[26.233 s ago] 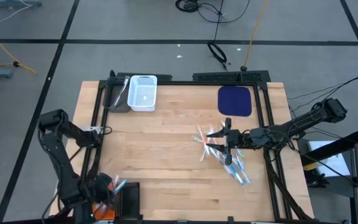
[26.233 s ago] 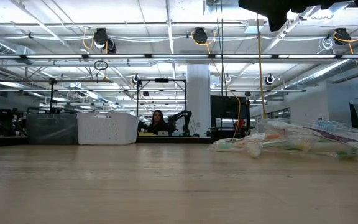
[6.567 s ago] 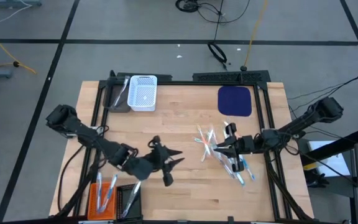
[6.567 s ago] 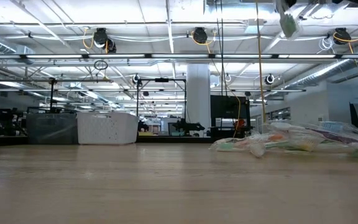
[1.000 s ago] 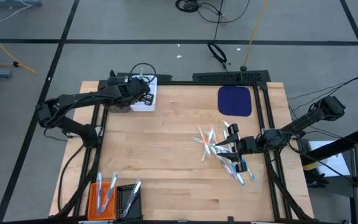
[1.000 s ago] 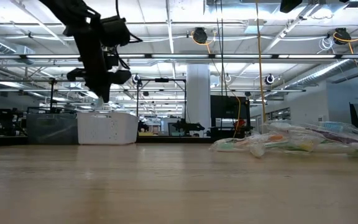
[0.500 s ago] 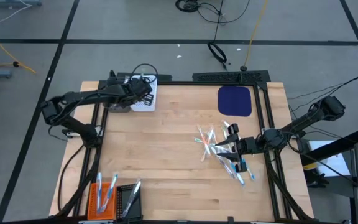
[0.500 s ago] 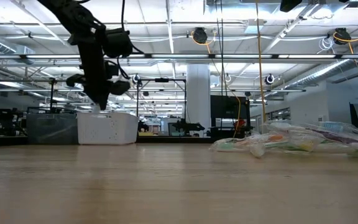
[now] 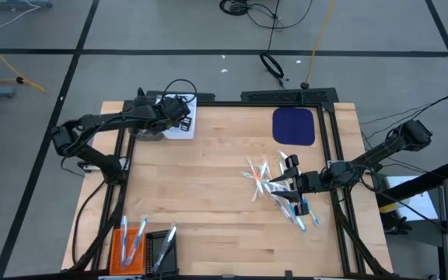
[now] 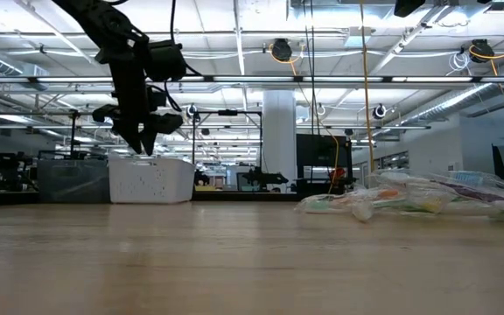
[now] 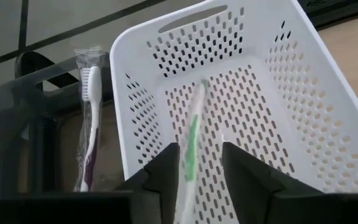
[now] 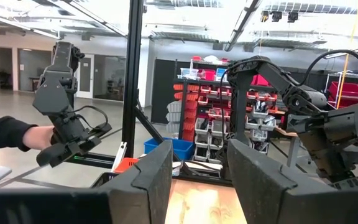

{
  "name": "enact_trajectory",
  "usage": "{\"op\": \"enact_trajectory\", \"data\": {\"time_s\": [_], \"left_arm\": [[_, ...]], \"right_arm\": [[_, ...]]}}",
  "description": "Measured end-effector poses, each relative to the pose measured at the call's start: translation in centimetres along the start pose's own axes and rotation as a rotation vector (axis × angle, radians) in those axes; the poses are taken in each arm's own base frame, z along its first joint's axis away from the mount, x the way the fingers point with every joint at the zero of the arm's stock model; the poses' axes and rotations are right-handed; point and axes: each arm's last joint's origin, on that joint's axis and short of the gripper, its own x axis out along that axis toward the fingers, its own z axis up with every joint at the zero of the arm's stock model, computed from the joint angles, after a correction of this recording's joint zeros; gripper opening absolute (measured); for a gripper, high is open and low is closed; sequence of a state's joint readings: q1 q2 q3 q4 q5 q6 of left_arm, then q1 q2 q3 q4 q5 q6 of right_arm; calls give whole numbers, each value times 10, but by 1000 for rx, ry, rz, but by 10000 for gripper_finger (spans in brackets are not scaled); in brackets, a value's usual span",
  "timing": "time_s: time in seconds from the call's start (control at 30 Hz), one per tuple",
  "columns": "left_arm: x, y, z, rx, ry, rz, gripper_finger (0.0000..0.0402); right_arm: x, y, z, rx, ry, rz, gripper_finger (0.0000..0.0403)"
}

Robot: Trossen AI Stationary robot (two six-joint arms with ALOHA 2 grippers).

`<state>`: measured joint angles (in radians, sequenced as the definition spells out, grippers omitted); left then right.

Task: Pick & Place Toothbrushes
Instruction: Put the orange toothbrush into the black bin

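Note:
My left gripper (image 9: 179,109) hangs open over the white basket (image 9: 183,129) at the table's far left; it also shows in the low view (image 10: 138,144). In the left wrist view a green-and-white toothbrush (image 11: 192,134) runs down the white basket's floor (image 11: 247,106) and between my fingers (image 11: 201,149). My right gripper (image 9: 286,185) is open and empty above the pile of toothbrushes (image 9: 292,204) at the right, which lies flat on the wood (image 10: 409,199). My left gripper's open fingers stand on either side of the green-and-white toothbrush's handle (image 11: 188,168), which lies close to one finger (image 11: 166,168). I cannot tell whether it touches the finger. The toothbrush's head end (image 11: 202,86) rests on the basket floor.
A dark basket (image 9: 148,123) beside the white one holds a wrapped toothbrush (image 11: 91,118). A blue mat (image 9: 294,126) lies at the far right. Orange (image 9: 131,247) and black (image 9: 160,250) bins with toothbrushes stand at the near left. A person's hand (image 12: 36,137) shows beyond the table.
My left gripper has risen a little and moved from the table's near side to over the white basket, then held there. My right gripper has shifted, risen and turned a little, and the pile has changed slightly.

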<state>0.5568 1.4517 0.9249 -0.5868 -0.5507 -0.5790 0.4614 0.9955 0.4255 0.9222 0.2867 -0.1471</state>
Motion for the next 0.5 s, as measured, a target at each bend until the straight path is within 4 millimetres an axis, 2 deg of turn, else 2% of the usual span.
{"op": "enact_trajectory", "data": {"time_s": [0.3,0.5], "left_arm": [[0,-1,-1,14,19,-33,138],[-2,-6,0,22,50,-139,138]], "right_arm": [[0,0,-7,-5,67,1,142],[-3,-12,-16,74,191,-53,132]]}}
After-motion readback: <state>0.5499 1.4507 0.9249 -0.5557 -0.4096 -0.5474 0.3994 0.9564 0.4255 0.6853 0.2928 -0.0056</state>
